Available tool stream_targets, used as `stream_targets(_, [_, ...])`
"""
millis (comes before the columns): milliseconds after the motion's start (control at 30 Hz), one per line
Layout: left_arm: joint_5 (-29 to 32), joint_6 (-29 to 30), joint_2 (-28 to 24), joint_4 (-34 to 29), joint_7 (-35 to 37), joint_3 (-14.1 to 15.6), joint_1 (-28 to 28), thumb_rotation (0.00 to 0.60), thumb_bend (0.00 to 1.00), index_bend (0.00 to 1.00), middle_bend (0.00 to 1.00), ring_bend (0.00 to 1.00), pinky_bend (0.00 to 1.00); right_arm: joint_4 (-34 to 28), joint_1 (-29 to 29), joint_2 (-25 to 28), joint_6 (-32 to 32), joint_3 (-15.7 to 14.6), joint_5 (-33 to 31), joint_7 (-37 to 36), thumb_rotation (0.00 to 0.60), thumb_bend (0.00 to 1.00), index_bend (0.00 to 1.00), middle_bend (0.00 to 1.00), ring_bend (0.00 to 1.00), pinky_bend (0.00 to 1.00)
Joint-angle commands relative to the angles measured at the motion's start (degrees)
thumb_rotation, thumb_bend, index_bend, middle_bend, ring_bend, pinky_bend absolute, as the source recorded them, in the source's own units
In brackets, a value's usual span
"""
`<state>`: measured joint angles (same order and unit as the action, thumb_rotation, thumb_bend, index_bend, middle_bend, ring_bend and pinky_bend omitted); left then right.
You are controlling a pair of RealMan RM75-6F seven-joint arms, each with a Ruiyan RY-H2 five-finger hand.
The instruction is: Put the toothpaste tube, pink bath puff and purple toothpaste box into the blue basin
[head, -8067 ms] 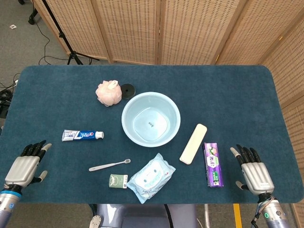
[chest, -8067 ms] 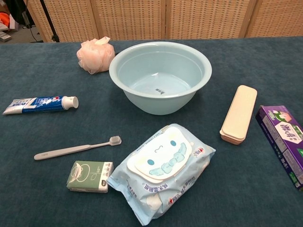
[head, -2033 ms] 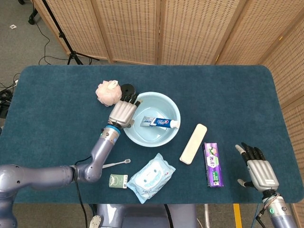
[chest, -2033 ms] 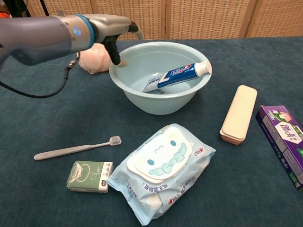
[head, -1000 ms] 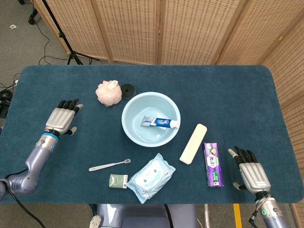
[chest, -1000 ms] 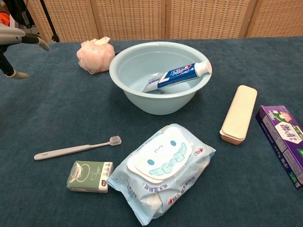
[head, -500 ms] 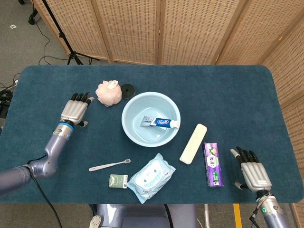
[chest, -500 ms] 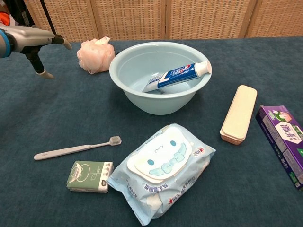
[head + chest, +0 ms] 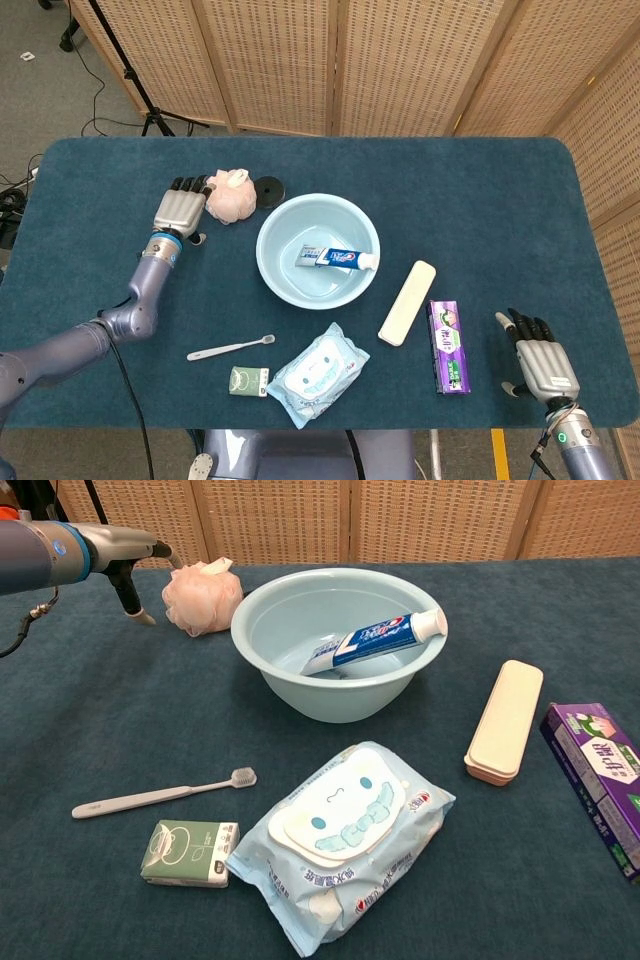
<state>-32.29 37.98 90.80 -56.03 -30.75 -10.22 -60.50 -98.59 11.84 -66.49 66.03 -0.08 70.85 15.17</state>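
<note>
The toothpaste tube [image 9: 338, 258] lay inside the blue basin [image 9: 277, 226], leaning with its cap end up against the wall. The pink bath puff [image 9: 229, 196] sat on the table just beside the basin, on its far left. The left hand [image 9: 180, 212] hovered just beside the puff, on the side away from the basin, fingers apart and holding nothing; whether the fingertips touched the mesh I could not tell. The puff looked light, soft and springy, likely to squash and to slip out of a shallow pinch, so a wide grasp around its middle seemed best, or the white cord loop on top. The purple toothpaste box [image 9: 449, 346] lay well to the right of the basin, beyond a cream case [image 9: 407, 302]. It looked stiff and light, best taken across its long narrow sides. The right hand [image 9: 544, 368] rested beyond that box, near the table edge, fingers spread and empty
</note>
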Motion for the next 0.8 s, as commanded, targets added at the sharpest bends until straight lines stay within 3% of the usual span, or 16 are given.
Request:
stream_targets(33, [1.7, -2.3, 3.2, 5.4, -0.3, -0.7, -1.8, 0.600, 0.22, 0.00, 0.00, 0.00, 0.00, 0.2, 0.1, 0.0, -0.1, 0.1, -0.2, -0.2, 0.600, 0.16, 0.02, 0.00, 0.00, 0.00])
stream_targets(400, [2.3, -9.3, 11.7, 22.1, 0.4, -2.3, -5.3, 0.600, 0.22, 0.00, 0.00, 0.00, 0.00, 1.0, 0.0, 0.3, -0.2, 0.4, -1.1, -1.2, 0.600, 0.16, 0.02, 0.00, 0.00, 0.00])
stream_targets(800, [-2.0, -14.2, 20.8, 36.4, 1.9, -3.8, -7.8, 0.600, 0.23, 0.00, 0.00, 0.00, 0.00, 1.3, -0.1, 0.6, -0.1, 0.6, -1.6, -1.8, 0.600, 0.16, 0.02, 0.00, 0.00, 0.00])
